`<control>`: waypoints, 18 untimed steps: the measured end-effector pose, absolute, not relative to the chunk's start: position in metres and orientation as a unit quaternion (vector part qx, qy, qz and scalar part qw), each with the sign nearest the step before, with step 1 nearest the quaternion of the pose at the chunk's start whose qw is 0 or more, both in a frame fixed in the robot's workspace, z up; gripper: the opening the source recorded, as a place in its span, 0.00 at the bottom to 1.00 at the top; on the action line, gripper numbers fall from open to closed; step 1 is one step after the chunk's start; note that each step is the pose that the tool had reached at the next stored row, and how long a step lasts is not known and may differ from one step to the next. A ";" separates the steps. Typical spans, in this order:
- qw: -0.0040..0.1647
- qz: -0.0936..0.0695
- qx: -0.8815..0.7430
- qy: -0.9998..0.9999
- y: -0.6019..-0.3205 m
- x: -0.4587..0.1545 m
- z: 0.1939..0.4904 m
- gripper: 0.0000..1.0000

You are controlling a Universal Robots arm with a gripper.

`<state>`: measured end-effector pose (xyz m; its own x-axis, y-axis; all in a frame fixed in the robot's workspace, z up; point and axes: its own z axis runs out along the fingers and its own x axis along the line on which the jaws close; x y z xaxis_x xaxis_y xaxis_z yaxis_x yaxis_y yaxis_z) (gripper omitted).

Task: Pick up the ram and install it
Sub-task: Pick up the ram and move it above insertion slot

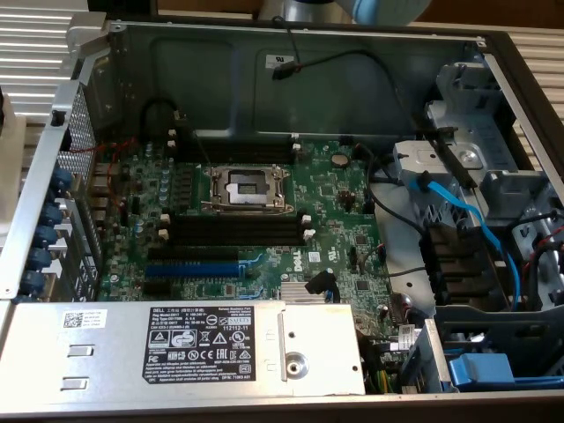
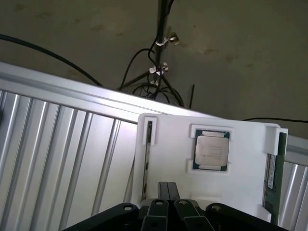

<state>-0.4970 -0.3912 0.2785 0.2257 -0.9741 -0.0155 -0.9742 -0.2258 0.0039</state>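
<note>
The ram (image 2: 272,179), a thin green stick, stands on edge in a side groove of a white holder (image 2: 168,159). My gripper (image 2: 168,188) hovers over that holder, its two dark fingers pressed together with nothing between them. The ram lies well off to one side of the fingers, apart from them. In the exterior view the open computer case shows a green motherboard (image 1: 335,203) with empty long black slots (image 1: 233,231) beside the processor socket (image 1: 247,188). A grey and blue piece of the arm (image 1: 352,9) shows above the case's far wall.
A processor chip (image 2: 211,150) sits in the holder's middle recess, and a narrow groove (image 2: 147,149) runs along its other side. The holder rests on ribbed aluminium rails (image 2: 62,159). Cables (image 2: 159,72) hang beyond. In the case lie a blue expansion slot (image 1: 194,263), a power supply (image 1: 176,344) and blue cables (image 1: 458,211).
</note>
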 end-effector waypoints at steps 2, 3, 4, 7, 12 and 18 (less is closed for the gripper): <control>0.002 0.009 -0.783 0.623 -0.395 -0.497 0.278 0.10; 0.003 0.009 -0.782 0.623 -0.397 -0.497 0.276 0.10; 0.003 0.009 -0.782 0.623 -0.398 -0.497 0.275 0.10; 0.003 0.011 -0.781 0.624 -0.400 -0.496 0.270 0.10; 0.000 0.017 -0.781 0.624 -0.402 -0.494 0.265 0.10; -0.009 0.027 -0.781 0.624 -0.403 -0.488 0.260 0.10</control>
